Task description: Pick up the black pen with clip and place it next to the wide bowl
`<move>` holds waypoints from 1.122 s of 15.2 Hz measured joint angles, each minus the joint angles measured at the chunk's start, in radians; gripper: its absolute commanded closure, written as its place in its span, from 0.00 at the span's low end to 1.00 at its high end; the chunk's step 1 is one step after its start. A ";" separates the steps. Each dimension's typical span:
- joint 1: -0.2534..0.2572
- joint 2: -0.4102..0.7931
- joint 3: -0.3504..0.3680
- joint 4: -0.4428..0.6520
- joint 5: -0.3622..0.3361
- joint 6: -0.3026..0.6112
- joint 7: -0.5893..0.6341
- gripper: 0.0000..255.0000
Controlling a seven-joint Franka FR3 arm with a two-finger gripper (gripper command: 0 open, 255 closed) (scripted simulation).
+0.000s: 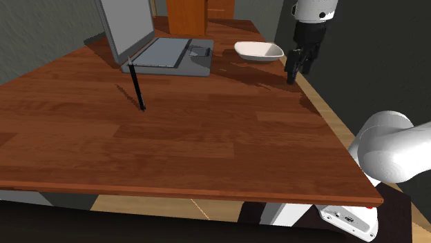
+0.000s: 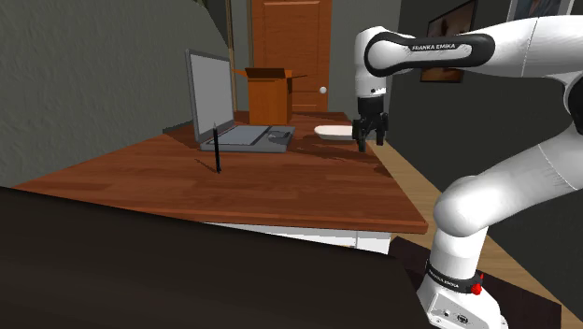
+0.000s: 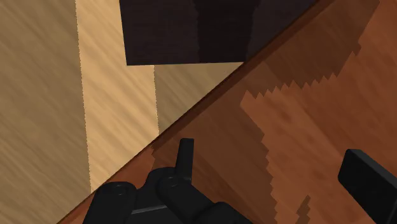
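My claw [image 1: 297, 73] hangs open over the right edge of the worktop [image 1: 207, 141], its jaws spread and nothing between them. In the wrist view the two black fingers [image 3: 185, 156] stand well apart. Under them lies bare reddish-brown wood, crossed by my own jagged shadow. The worktop's edge runs slantwise there, with pale floor planks [image 3: 118, 95] beyond it and a dark boxy shape [image 3: 188, 32] on them.

The white bowl [image 1: 259, 50], wide and shallow, sits just beside my claw, toward the shoulder view's left. I cannot tell whether the claw's tips touch the wood.

The black pen [image 1: 137, 86] is well apart from me, across the worktop toward the shoulder view's left. It stands almost upright, tip down on the wood, right at the near corner of an open grey laptop [image 1: 169, 55]. Its upper end crosses the laptop's base in the shoulder view, and I cannot tell whether the two touch. In the second exterior view the pen [image 2: 217, 150] shows as a thin dark stick in front of the laptop's screen [image 2: 209, 93].

Behind the laptop stands an open brown cardboard box [image 2: 269, 93], and past it an orange-brown door [image 2: 290, 37].
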 measured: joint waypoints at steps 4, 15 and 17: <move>0.019 -0.021 0.024 -0.044 0.025 0.092 0.018 0.00; 0.112 -0.008 0.192 -0.208 0.122 0.644 0.126 0.00; 0.117 0.025 0.228 -0.204 0.125 0.745 0.147 0.00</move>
